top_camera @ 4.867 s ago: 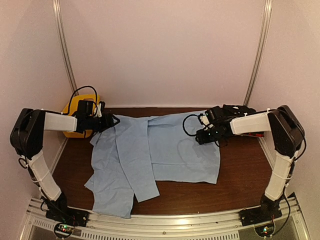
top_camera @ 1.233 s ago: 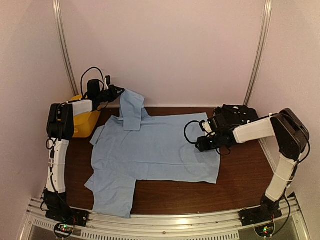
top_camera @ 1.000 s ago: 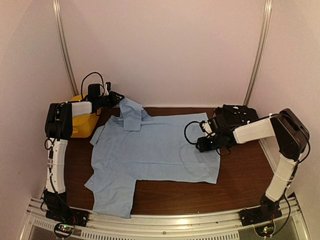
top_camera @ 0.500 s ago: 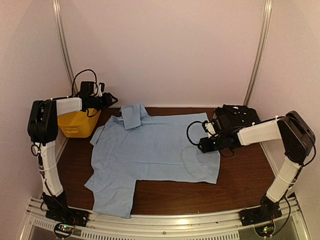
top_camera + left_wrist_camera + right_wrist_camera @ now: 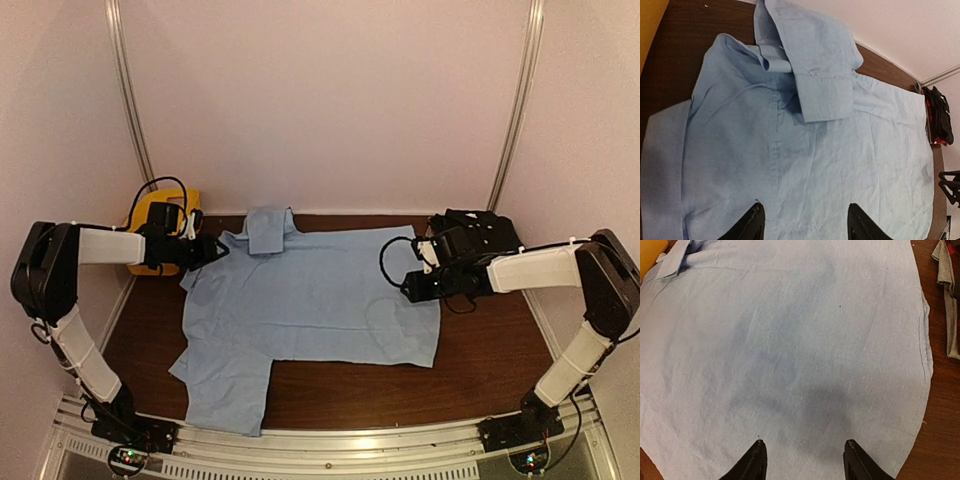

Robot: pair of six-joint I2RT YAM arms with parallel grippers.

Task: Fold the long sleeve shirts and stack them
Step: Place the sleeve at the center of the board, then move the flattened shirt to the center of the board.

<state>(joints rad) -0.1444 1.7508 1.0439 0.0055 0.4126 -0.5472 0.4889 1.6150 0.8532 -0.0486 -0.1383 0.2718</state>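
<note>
While the light blue shirt (image 5: 310, 300) lies spread flat on the table (image 5: 490, 350), its near sleeve (image 5: 225, 385) trails toward the front edge at seven o'clock, not yet folded in. Midway back, the left gripper (image 5: 210, 250) hovers at nine and the right gripper (image 5: 408, 288) at three, both with fingers apart and empty above the cloth. At twelve the far sleeve (image 5: 266, 230) lies doubled over. Sleeve folding looks to be the step in hand. The next move calls for pinching the near cuff and laying it across the body. Dark shirts (image 5: 480, 232) wait at two.

The sleeve (image 5: 266, 228) has been released and laid folded on the far left of the light blue shirt (image 5: 320, 300); the left gripper (image 5: 215, 250) (jaws now parted) has been lowered and drawn back leftward.
</note>
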